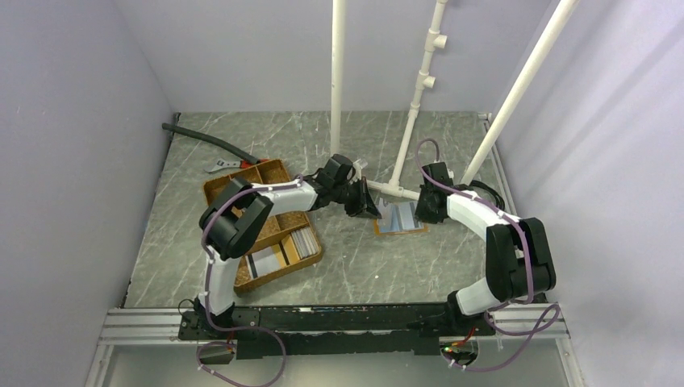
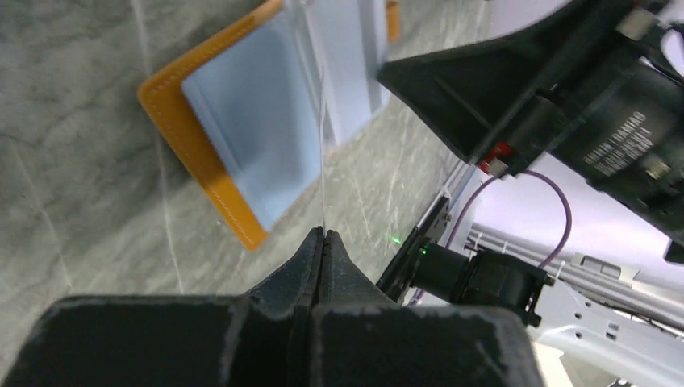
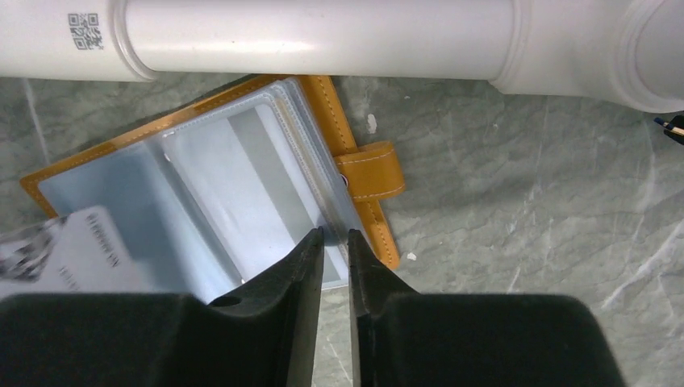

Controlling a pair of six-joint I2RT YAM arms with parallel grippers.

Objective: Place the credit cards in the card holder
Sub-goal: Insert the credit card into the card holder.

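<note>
The orange-tan card holder (image 1: 401, 219) lies open on the table, its clear sleeves facing up, between my two grippers. My left gripper (image 2: 323, 232) is shut on a thin credit card (image 2: 323, 153), seen edge-on, which reaches toward the holder's (image 2: 202, 169) sleeves. That card's printed white face (image 3: 72, 250) shows at the holder's left side in the right wrist view. My right gripper (image 3: 335, 234) has its jaws a narrow gap apart, with the tips over the right edge of the sleeves, beside the holder's strap (image 3: 367, 173). Nothing shows pinched between them.
A brown woven divided tray (image 1: 242, 189) with more cards (image 1: 302, 242) sits under the left arm. A white pipe frame (image 1: 395, 189) lies right behind the holder and shows close above it (image 3: 323, 36). A black hose (image 1: 202, 139) lies at the back left.
</note>
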